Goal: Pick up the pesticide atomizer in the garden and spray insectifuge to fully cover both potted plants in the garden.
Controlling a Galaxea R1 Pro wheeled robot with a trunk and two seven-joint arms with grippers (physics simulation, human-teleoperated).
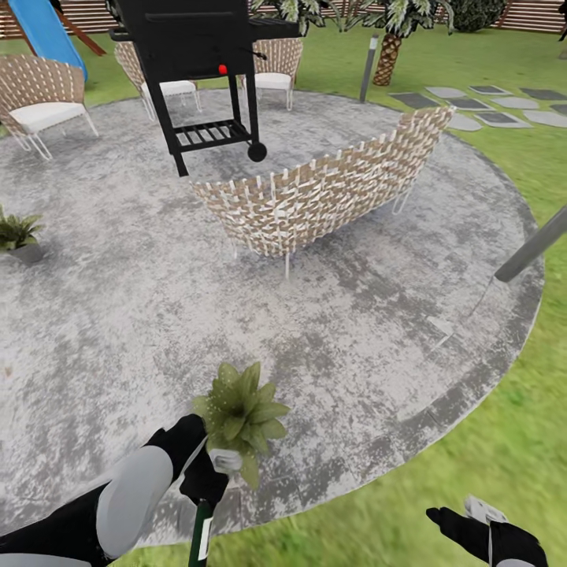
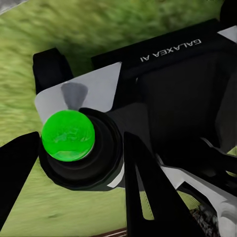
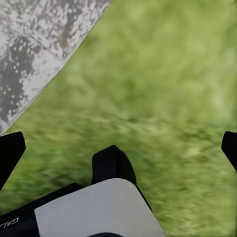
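My left gripper [image 1: 209, 475] is shut on the pesticide atomizer [image 1: 201, 526], whose dark green body with its whitish label hangs down while the gripper sits right at the near potted plant [image 1: 241, 416]. In the left wrist view the atomizer's bright green round end [image 2: 67, 135] sits between the two black fingers [image 2: 140, 190]. The second potted plant [image 1: 16, 234], in a grey pot, stands at the patio's far left. My right gripper [image 1: 466, 517] hangs open over the lawn [image 3: 163, 98], nothing between its fingers.
A long wicker bench [image 1: 315, 197] crosses the round stone patio [image 1: 134, 315], with a black grill [image 1: 206, 71] and wicker chairs [image 1: 39, 98] behind. A grey bollard lamp [image 1: 368, 67], a palm [image 1: 390, 55] and stepping stones [image 1: 496, 106] lie beyond. A slanted grey pole [image 1: 535, 246] stands at right.
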